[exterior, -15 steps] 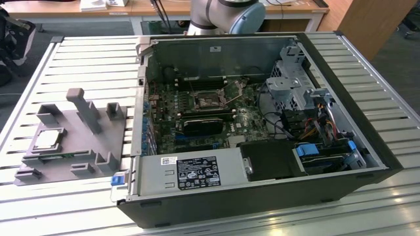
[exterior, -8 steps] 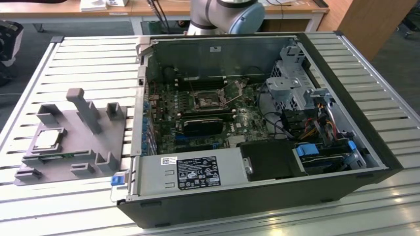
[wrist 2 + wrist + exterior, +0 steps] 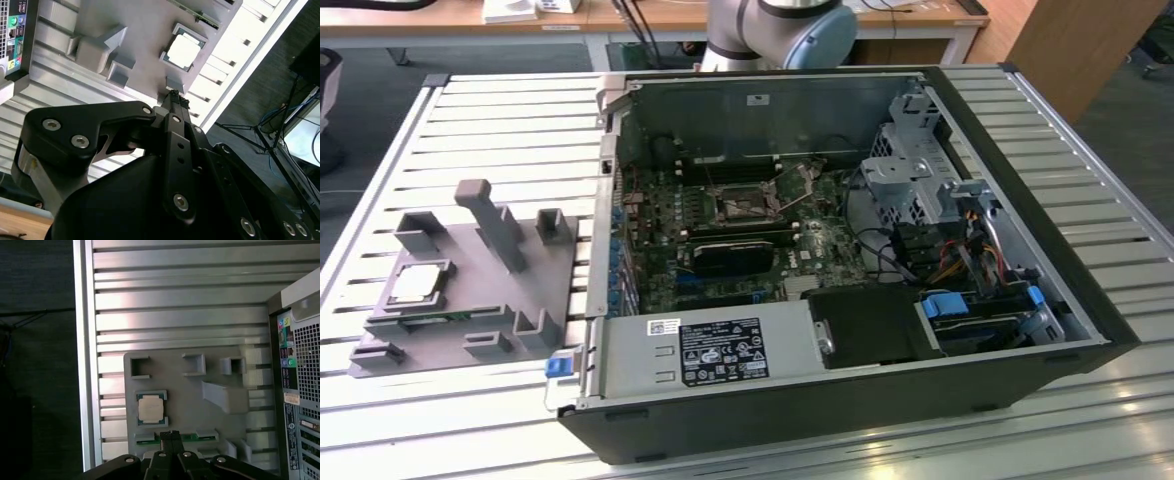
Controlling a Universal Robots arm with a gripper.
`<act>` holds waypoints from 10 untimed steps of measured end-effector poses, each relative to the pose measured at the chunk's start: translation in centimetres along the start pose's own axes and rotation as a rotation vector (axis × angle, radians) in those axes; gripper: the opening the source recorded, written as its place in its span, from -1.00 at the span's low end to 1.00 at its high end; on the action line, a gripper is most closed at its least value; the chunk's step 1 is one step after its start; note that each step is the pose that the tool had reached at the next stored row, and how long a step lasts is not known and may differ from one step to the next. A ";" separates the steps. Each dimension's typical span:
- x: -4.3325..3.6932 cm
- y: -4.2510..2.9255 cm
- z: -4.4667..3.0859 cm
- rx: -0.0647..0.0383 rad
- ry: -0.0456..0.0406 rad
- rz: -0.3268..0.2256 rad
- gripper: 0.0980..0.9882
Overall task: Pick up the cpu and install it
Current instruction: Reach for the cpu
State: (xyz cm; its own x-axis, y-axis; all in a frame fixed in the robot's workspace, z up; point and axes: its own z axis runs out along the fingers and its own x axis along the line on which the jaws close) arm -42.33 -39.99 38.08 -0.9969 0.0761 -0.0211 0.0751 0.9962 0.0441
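While the cpu [image 3: 420, 283] lies in its grey fixture [image 3: 470, 302] on the table [image 3: 494, 125], at 9 o'clock from the computer case [image 3: 761, 112], the end effector [image 3: 173, 96] hangs clear of it, fingertips together, empty.

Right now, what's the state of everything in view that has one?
cpu: lying flat in a pocket of the fixture, not gripped.
end effector: shut, empty, apart from the cpu.
fixture: flat on the slatted table, beside the computer case.
computer case: on its side, panel off, motherboard exposed.
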 end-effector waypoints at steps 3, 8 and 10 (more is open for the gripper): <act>0.62 -0.05 0.04 0.000 -0.0001 0.000 -0.98; 1.53 -0.12 0.08 0.000 0.0000 0.000 -0.98; 1.76 -0.13 0.11 0.000 0.0001 0.000 -0.98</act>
State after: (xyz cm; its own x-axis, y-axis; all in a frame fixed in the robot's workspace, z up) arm -44.09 -39.99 37.93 -0.9969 0.0762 -0.0210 0.0753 0.9962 0.0441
